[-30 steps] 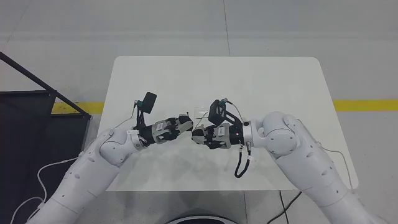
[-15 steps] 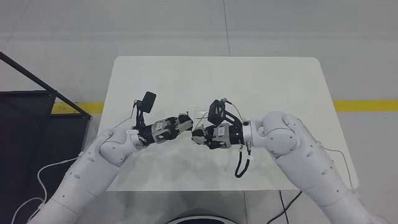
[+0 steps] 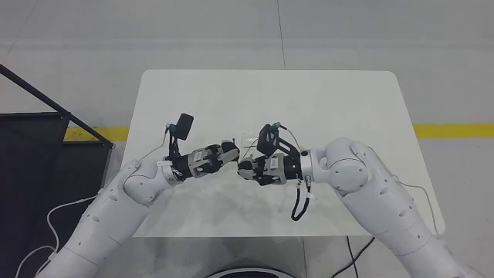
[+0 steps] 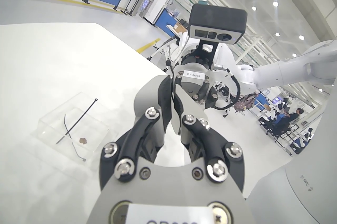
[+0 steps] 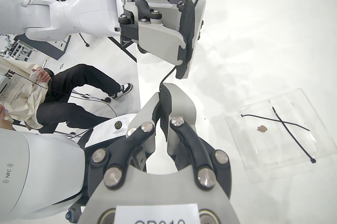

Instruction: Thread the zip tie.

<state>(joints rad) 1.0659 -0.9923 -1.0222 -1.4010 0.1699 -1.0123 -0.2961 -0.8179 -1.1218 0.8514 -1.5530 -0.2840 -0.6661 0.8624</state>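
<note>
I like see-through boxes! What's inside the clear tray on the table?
Two black zip ties, crossed, and a small brown scrap lie in the tray. Nothing covers them. I can't tell what the scrap is.

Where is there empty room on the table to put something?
Bare table runs along the far edge and into the far right corner, past the right arm. The near strip between the arms is bare. Crowded: the middle, where left gripper, right gripper, zip tie and clear tray bunch together.
</note>
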